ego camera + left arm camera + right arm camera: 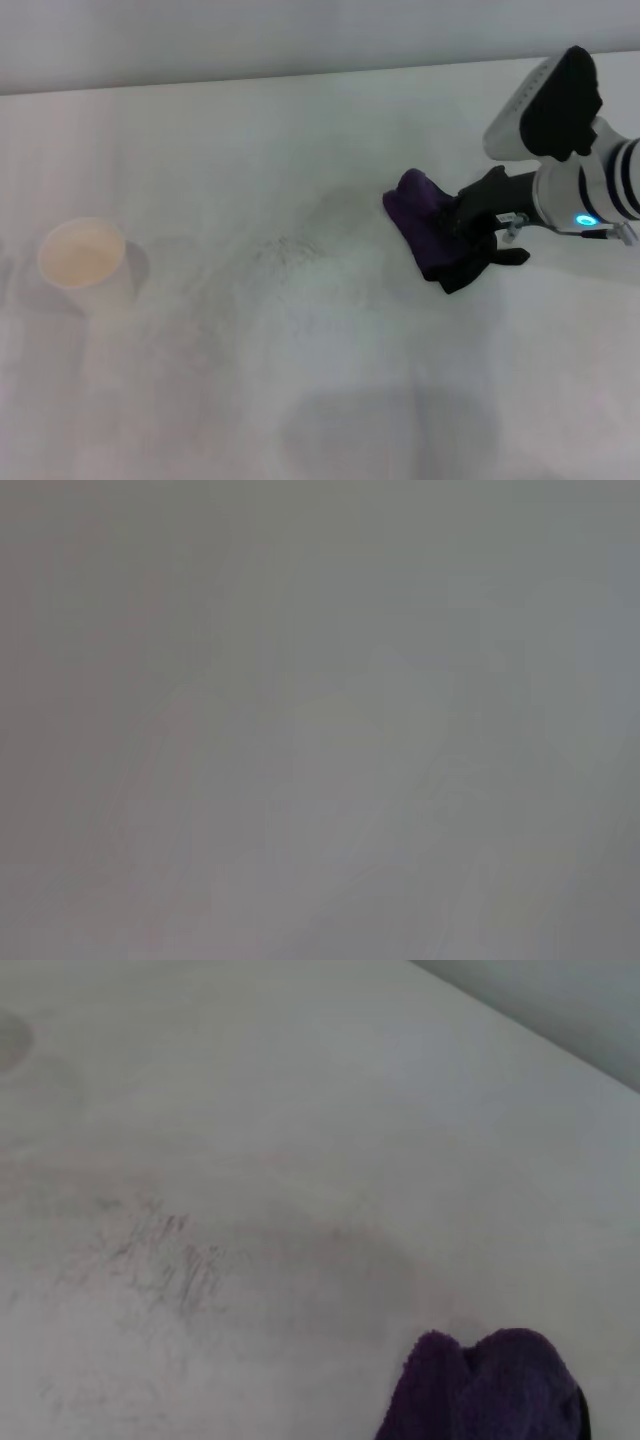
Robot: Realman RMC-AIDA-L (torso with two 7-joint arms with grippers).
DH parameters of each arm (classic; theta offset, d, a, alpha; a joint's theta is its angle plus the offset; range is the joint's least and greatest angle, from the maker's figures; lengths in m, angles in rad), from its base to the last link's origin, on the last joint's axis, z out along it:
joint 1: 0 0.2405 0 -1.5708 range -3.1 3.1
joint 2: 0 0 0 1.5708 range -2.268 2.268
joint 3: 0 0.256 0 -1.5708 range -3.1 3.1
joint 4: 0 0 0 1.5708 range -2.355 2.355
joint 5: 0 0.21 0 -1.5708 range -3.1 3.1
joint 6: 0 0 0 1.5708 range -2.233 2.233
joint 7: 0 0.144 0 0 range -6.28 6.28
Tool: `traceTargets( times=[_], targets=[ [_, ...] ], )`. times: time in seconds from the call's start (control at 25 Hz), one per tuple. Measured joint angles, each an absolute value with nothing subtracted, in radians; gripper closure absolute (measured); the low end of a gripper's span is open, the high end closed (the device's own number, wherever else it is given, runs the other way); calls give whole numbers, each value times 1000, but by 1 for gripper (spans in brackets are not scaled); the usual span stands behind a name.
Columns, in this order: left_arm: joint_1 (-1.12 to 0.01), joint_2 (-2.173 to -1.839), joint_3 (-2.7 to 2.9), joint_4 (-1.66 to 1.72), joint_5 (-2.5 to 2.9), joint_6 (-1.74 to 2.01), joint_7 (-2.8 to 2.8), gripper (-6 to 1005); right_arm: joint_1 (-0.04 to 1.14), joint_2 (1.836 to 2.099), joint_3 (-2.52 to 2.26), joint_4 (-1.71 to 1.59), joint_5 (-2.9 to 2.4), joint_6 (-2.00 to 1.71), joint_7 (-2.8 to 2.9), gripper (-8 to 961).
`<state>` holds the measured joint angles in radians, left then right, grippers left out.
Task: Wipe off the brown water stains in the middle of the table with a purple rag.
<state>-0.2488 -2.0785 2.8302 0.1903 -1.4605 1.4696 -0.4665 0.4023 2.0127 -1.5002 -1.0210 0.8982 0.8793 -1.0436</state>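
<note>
A: Where does the purple rag (428, 225) sit?

B: On the white worktop (300, 400), right of centre, bunched and being let go by the right pincer (462, 243), which presses it down from the right side.

A: And the brown water stains?

B: I see no distinct tan patch. Left of the rag there is only a faint dull smear and grey speckled marks. Either the stain is under the cloth or it is too pale to make out.

A: What could go wrong?

B: The wad is small, so a stroke may slide past a patch that is hard to locate. The grip is opening; dragging hard could pull the cloth loose. A long sweep leftward heads toward the paper cup (83, 254), though it stands well apart.

A: Do the views differ?

B: The right wrist view shows the scratchy grey streaks (165, 1260) and the rag's tip; the cup and arm appear only from the head. The left wrist view is blank grey, so the left pincer is unseen.
</note>
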Motion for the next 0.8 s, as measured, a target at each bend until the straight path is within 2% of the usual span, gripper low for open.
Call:
traceTargets(
  times=[0.36,0.48,0.8],
  targets=[
    [-243,-2078,2830,190,-1460,1470,-466,111,359,2013,-1461,-1072,990,825,-1060,777],
    [-241,-2078,2830,190,-1460,1470,-466,111,362,2012,-1457,-1069,1099,778,-1125,570],
    [-246,-2079,2830,189,-1466,1465,-468,110,366,2014,-1358,-974,1583,724,-1424,219]
  ],
)
